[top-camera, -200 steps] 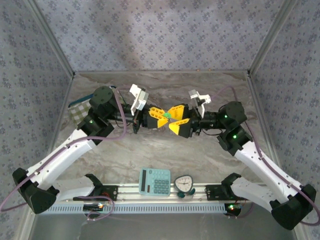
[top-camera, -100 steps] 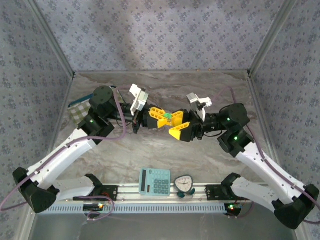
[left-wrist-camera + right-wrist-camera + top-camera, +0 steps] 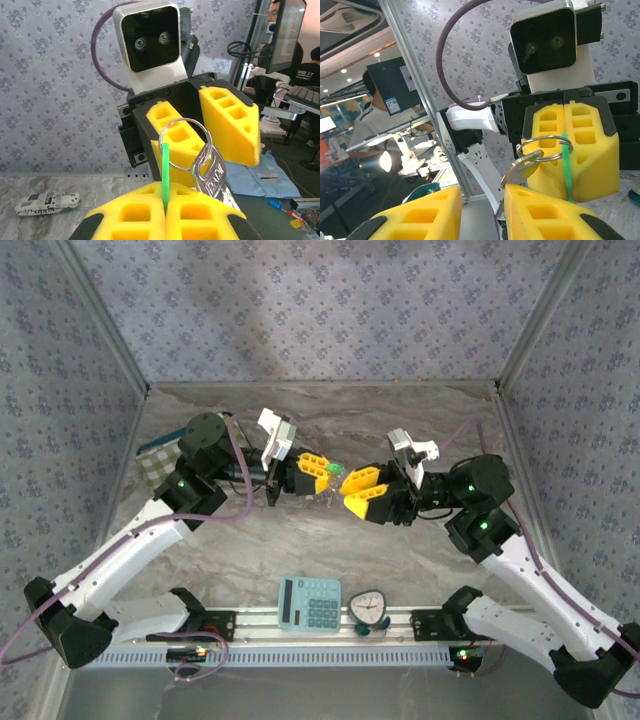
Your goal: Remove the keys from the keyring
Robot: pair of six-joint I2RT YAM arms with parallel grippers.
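Observation:
A silver keyring (image 3: 185, 142) carries a silver key (image 3: 212, 172) and hangs from a green plastic strip (image 3: 165, 170). My left gripper (image 3: 165, 210) is shut on that strip, holding the bunch in the air above the table's middle. From above, the left gripper (image 3: 308, 473) faces the right gripper (image 3: 362, 492) with the green strip (image 3: 333, 471) at its tip. My right gripper (image 3: 482, 215) stands open just short of the ring (image 3: 545, 147). The key (image 3: 522, 167) slants down behind the right gripper's right-hand pad (image 3: 550, 215); I cannot tell whether they touch.
On the marble table (image 3: 400, 550) near the front rail lie a light blue calculator (image 3: 310, 603) and a small round timer (image 3: 368, 607). A checked cloth (image 3: 160, 462) sits at the left edge under the left arm. Patterned walls enclose the table.
My right gripper has drawn back to the right, away from the left gripper, and its jaws no longer surround the ring. The left gripper has held still with the strip.

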